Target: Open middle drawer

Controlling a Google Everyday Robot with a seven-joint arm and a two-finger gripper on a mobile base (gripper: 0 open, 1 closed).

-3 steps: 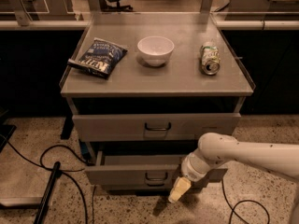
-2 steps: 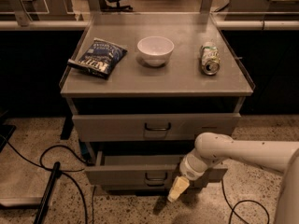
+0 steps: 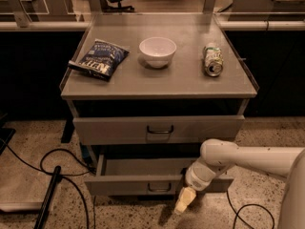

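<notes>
Room: speckled stone floor (image 3: 28,142) with dark cables (image 3: 62,156) trailing across it, and office chairs behind a glass rail at the back.
Worktop: flat grey metal worktop (image 3: 190,82) with a raised lip.
On top: a crinkled blue snack bag (image 3: 99,58) by the left edge, a smooth white bowl (image 3: 157,50) near the middle, and a dented can (image 3: 213,59) lying on its side near the right edge.
Upper drawer: the wide grey upper drawer (image 3: 109,129) hangs under the front edge.
Task's thing: the middle drawer (image 3: 124,185) sits below the upper one, and its low grey panel carries a small dark loop handle (image 3: 159,188).
Drawer state: it is pulled forward, so its open tray shows behind the panel.
Gripper: the cream, tapered gripper (image 3: 185,200) hangs just below and right of the handle, in front of the panel's lower edge.
Contact: it appears off the handle.
Grip: whether it is spread or pressed together cannot be told.
Arm: the rounded white arm (image 3: 248,159) reaches in from the right.
Change: over the last second the drawer has slid a little further out, and the gripper has moved down with it.
Meaning: the pull looks still under way, and the task is not yet done.
</notes>
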